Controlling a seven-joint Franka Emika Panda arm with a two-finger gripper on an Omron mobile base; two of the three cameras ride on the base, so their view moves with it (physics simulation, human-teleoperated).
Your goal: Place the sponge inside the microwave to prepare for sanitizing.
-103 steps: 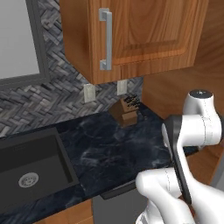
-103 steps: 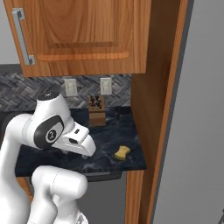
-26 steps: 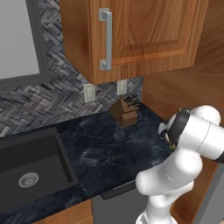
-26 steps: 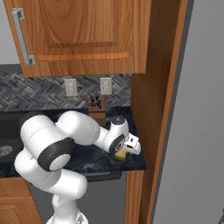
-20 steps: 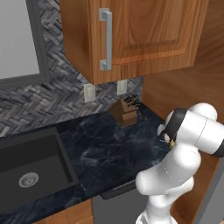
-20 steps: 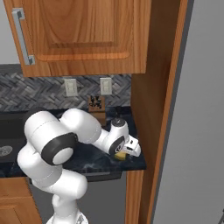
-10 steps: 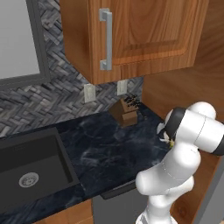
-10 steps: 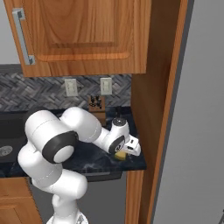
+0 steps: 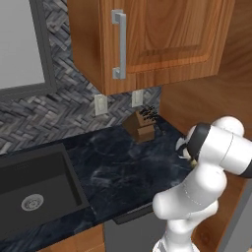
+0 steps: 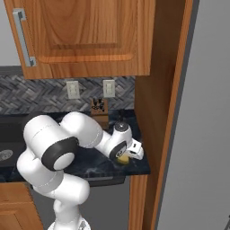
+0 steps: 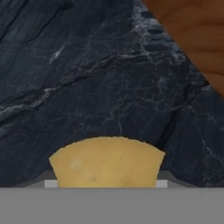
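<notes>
— What are the fingers [image 11: 106, 183] doing?
— Sitting either side of the yellow sponge [image 11: 106, 162]; I cannot tell whether they are gripping.
— And the sponge?
— Lying on the dark tabletop [image 11: 87, 78], near the wooden side panel [image 11: 192, 30].

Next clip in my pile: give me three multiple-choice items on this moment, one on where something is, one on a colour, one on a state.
1. Where does the sponge lie?
A. in the sink
B. on the dark counter by the wooden side panel
C. on the knife block

2. What colour is the sponge?
A. yellow
B. blue
C. green

3. How does the end effector stand?
A. raised by the upper cabinet
B. low over the sponge, fingers either side of it
C. inside the sink

Key: 1 B, the hand view shows it on the counter near the panel. 2 A, it shows yellow in the hand view and the right base view. 3 B, the right base view shows the hand down at the sponge, at the counter's right end.
</notes>
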